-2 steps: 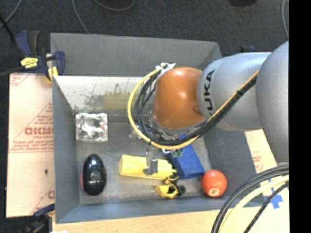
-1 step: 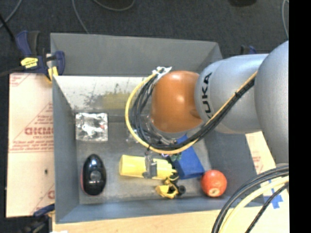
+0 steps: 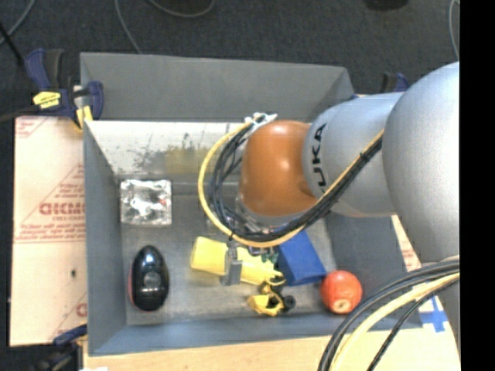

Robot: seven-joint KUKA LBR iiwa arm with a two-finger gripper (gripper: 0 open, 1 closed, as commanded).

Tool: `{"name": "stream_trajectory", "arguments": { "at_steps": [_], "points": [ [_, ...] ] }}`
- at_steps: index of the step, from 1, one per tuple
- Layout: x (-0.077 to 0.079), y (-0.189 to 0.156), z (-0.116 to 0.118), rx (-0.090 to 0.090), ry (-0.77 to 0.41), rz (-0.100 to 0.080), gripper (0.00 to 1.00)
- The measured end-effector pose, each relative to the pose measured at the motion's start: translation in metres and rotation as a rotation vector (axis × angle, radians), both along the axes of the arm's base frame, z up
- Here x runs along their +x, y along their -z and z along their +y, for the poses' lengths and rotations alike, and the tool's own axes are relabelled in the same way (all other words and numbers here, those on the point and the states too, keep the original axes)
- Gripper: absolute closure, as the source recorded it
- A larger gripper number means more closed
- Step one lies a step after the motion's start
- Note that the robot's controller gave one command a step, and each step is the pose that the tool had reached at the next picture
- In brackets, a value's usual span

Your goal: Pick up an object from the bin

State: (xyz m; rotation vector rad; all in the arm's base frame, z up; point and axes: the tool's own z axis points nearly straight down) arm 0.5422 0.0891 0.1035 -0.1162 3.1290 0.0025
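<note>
One pincer (image 3: 233, 267) at yellow block (image 3: 206, 255), blue block (image 3: 302, 260) beside.

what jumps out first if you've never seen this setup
The arm's orange wrist cover looms over the middle of the bin, above a yellow block and a blue block. A red apple-like ball sits in the lower right corner, a black mouse lower left, a silvery packet above it.
</note>
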Motion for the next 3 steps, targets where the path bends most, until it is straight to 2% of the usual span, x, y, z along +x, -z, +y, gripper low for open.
{"name": "stream_trajectory", "arguments": {
  "at_steps": [1,2,3],
  "points": [
    [0.004,0.026,-0.005,-0.002,-0.059,0.008,1.00],
    [0.004,0.026,-0.005,-0.002,-0.059,0.008,1.00],
    [0.022,-0.155,-0.002,-0.001,-0.028,-0.004,1.00]
  ]
}}
